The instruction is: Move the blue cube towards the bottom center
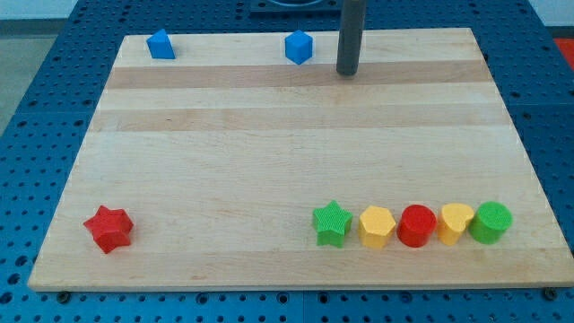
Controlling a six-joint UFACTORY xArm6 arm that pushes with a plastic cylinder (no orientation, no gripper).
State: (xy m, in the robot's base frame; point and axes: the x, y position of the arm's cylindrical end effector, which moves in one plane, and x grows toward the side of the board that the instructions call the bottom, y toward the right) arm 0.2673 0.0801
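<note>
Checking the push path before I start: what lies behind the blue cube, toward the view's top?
Behind the blue cube only a narrow strip of wooden board shows, then its top edge. No block sits there. My tip stands to the cube's right, apart from it, covering nothing behind it.

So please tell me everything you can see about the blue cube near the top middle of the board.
The blue cube is a small solid block, plain matte blue, looking like plastic. It sits turned so that a corner faces the camera, flat on the wooden board near the view's top edge. Nothing touches it: my tip stands apart on its right, and another blue block lies far to its left.
</note>
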